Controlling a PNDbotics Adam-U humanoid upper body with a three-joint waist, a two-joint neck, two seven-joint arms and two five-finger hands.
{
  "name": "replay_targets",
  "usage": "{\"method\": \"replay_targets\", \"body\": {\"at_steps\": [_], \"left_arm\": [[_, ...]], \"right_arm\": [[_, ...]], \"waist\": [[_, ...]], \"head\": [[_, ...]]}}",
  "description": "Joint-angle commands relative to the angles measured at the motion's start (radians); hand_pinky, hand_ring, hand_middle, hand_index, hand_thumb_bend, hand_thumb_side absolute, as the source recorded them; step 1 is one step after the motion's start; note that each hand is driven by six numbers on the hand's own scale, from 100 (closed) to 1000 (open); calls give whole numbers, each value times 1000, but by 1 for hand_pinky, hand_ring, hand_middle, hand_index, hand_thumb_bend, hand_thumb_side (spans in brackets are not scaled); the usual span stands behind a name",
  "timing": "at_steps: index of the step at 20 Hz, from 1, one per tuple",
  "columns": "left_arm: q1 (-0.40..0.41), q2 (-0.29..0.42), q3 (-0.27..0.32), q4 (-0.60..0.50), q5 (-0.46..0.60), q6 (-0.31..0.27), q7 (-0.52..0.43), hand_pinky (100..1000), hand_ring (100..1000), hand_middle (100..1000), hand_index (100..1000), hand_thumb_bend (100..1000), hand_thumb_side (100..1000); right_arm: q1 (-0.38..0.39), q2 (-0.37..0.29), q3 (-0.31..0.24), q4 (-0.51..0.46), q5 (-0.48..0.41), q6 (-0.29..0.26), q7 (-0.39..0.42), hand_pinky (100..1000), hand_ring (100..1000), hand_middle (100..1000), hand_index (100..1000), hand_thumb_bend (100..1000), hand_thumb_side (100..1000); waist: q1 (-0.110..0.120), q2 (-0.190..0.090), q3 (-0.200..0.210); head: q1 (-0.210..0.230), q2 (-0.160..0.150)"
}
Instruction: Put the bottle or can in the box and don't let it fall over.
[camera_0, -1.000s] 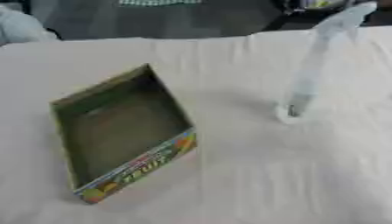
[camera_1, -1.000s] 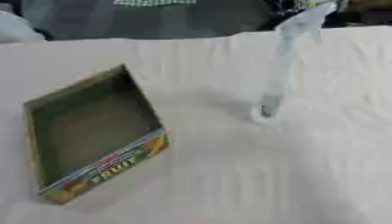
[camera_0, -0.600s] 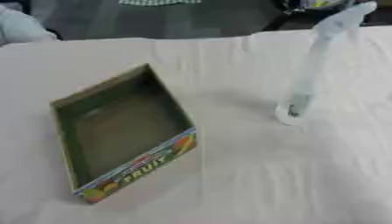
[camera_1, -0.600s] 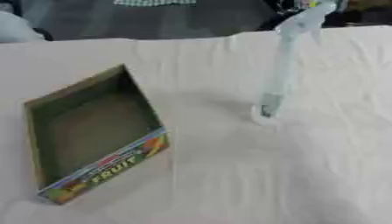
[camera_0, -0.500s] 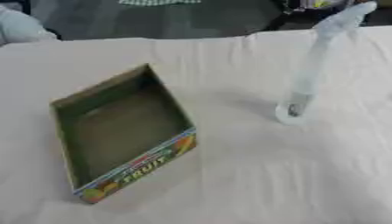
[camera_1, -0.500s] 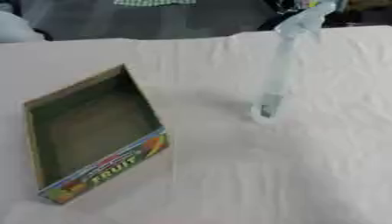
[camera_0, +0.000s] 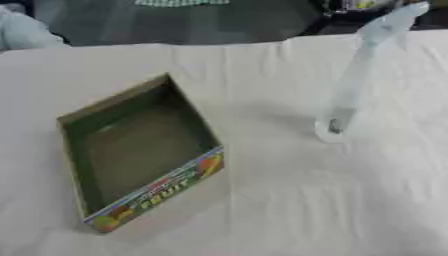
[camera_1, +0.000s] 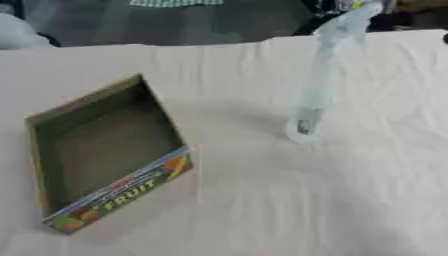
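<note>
An open cardboard box (camera_0: 140, 150) with a green inside and a colourful "FRUIT" strip on its near wall lies at the left of the table, turned at an angle. Nothing is inside it. A tall clear plastic bottle (camera_0: 354, 85) stands upright at the right, well apart from the box, its base (camera_1: 304, 129) on the cloth and its pale blue top (camera_1: 343, 22) towards the far edge. Only a black fingertip of my right hand shows, at the right edge of the right eye view.
A white, slightly wrinkled cloth (camera_0: 289, 200) covers the table. The far table edge (camera_0: 219, 44) runs across the top, with dark floor and some unclear objects (camera_0: 359, 5) behind it.
</note>
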Motion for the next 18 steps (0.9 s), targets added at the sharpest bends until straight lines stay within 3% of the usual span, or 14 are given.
{"method": "replay_targets", "body": {"at_steps": [1,2,3,4,5,6,7,8,12,13,18], "left_arm": [[-6,33,9,-17,-1,-3,-3,1000,1000,1000,778,796,649],[-6,33,9,-17,0,-3,-4,1000,1000,1000,778,796,649],[-7,34,9,-17,1,-3,-4,1000,1000,1000,778,796,649],[-7,34,8,-17,1,-3,-5,1000,1000,1000,778,796,649],[-7,34,8,-17,2,-3,-6,1000,1000,1000,778,796,649],[-6,35,8,-17,2,-3,-7,1000,1000,1000,778,796,649],[-6,35,8,-17,3,-3,-7,1000,1000,1000,778,795,649],[-6,36,8,-17,3,-3,-8,1000,1000,1000,778,795,649],[-5,36,8,-17,3,-4,-10,1000,1000,1000,778,795,649],[-5,36,8,-17,4,-4,-10,1000,1000,1000,777,795,649],[-4,38,5,-17,7,-3,-13,1000,1000,999,785,795,649]], "right_arm": [[-25,-2,16,6,-61,74,19,443,566,801,1000,307,993],[-33,2,20,10,-79,96,23,443,566,801,1000,307,993],[-41,9,29,15,-103,122,25,290,445,669,1000,439,1000],[-50,17,38,21,-133,150,25,188,366,584,1000,445,1000],[-59,23,46,27,-166,179,21,132,322,539,1000,518,1000],[-66,26,50,32,-200,203,15,117,310,527,1000,523,1000],[-72,30,55,37,-234,226,7,100,170,391,1000,575,1000],[-79,35,59,41,-271,248,-2,100,127,352,1000,597,1000],[-92,39,60,41,-378,293,-38,100,111,340,1000,605,1000],[-94,40,60,39,-389,297,-44,100,100,225,1000,705,1000],[-130,88,94,68,-455,343,-84,100,100,196,1000,761,1000]], "waist": [[-1,-17,3],[-1,-18,3],[0,-19,4],[0,-19,5],[0,-20,6],[0,-20,6],[0,-21,6],[0,-22,6],[-1,-23,6],[0,-23,6],[1,-28,4]], "head": [[-5,-12],[-6,-13],[-7,-14],[-8,-14],[-10,-14],[-10,-14],[-11,-13],[-11,-12],[-10,-12],[-11,-12],[-16,-7]]}}
